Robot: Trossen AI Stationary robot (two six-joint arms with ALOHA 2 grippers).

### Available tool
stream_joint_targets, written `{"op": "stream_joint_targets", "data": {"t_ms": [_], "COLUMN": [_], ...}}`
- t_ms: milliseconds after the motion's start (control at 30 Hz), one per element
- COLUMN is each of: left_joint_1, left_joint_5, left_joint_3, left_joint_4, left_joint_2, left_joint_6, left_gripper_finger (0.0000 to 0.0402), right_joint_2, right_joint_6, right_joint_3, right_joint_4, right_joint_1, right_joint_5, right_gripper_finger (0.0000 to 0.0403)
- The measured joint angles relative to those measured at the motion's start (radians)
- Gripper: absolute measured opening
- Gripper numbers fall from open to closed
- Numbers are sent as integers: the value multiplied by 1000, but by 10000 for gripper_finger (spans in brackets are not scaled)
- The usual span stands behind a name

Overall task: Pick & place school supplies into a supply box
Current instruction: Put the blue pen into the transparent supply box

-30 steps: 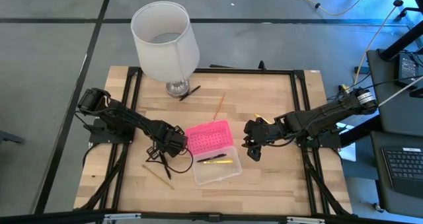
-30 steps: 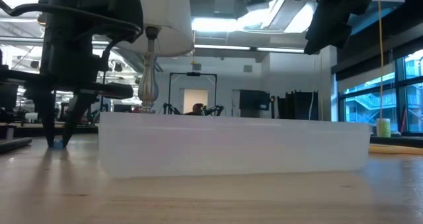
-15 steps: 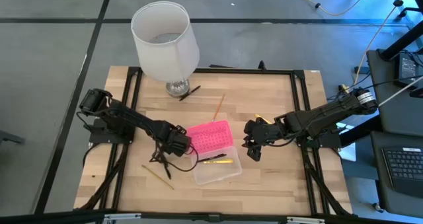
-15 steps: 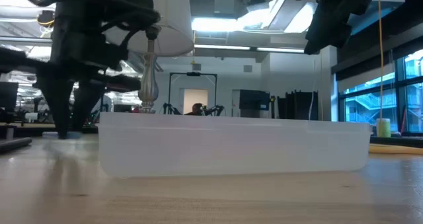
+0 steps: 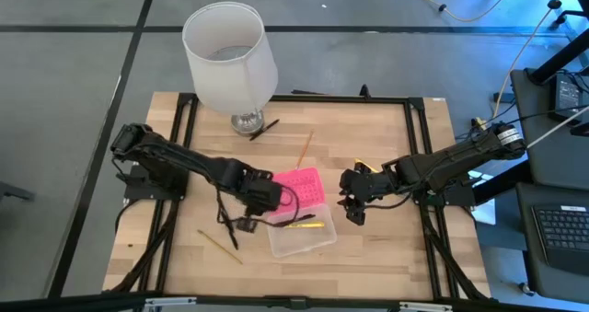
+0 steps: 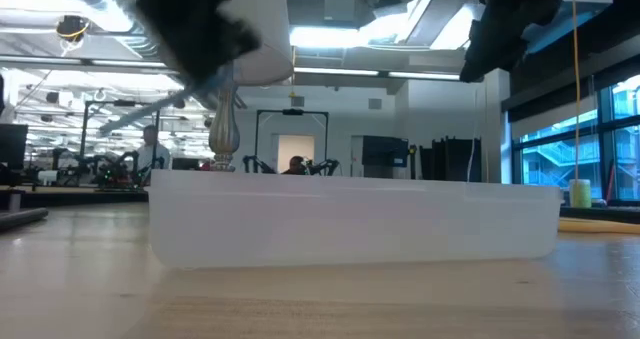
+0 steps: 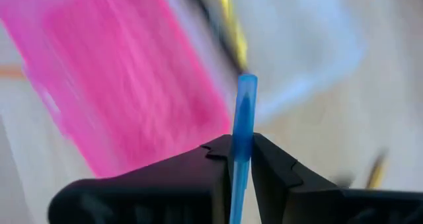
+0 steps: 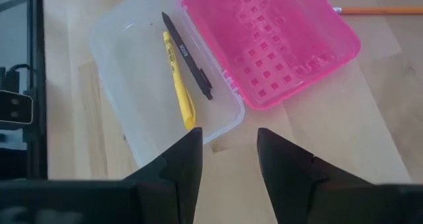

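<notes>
The supply box lies open mid-table, its clear base (image 5: 301, 238) toward the near edge and its pink dotted lid (image 5: 296, 190) folded back behind it. A yellow pen (image 8: 180, 85) and a black pen (image 8: 188, 55) lie in the base. My left gripper (image 5: 260, 199) hovers over the box's left end, shut on a grey-blue pen (image 7: 243, 112). My right gripper (image 5: 352, 207) waits open just right of the box, above the table. An orange pencil (image 5: 305, 146) and a tan pencil (image 5: 219, 246) lie on the wood. My left gripper pinches the grey-blue pen between its two fingers (image 7: 211, 164). The pen runs along the fingers, and its free end (image 7: 246, 85) sticks out past their tips. It is lifted clear of the table, above the pink lid and clear base.
A white lampshade on a metal foot (image 5: 230, 59) stands at the far edge, with a small black item (image 5: 263, 127) beside it. Dark cables (image 5: 227, 222) hang from the left arm left of the box. A small yellow item (image 5: 360, 163) lies behind the right gripper.
My left gripper has risen from the table left of the box and swung right toward it, carrying the grey-blue pen up off the wood and over the box's left end.
</notes>
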Motion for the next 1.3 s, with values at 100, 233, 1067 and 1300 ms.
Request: {"op": "stream_joint_targets", "data": {"t_ms": [100, 233, 1067, 1300], "left_joint_1": [0, 0, 0, 0], "left_joint_5": [-2, -5, 23, 20], "left_joint_3": [51, 54, 482, 482], "left_joint_4": [154, 440, 161, 123], "left_joint_2": [-2, 10, 569, 596], "left_joint_6": [-73, -130, -435, -476], "left_gripper_finger": [29, 29, 29, 29], "right_joint_2": [-1, -14, -68, -68], "right_joint_6": [45, 56, -217, -239], "right_joint_3": [2, 9, 11, 11], "right_joint_4": [-85, -250, -493, -495], "right_joint_1": [-32, -85, -131, -130], "right_joint_5": [-15, -28, -27, -27], "right_gripper_finger": [149, 149, 149, 149]}}
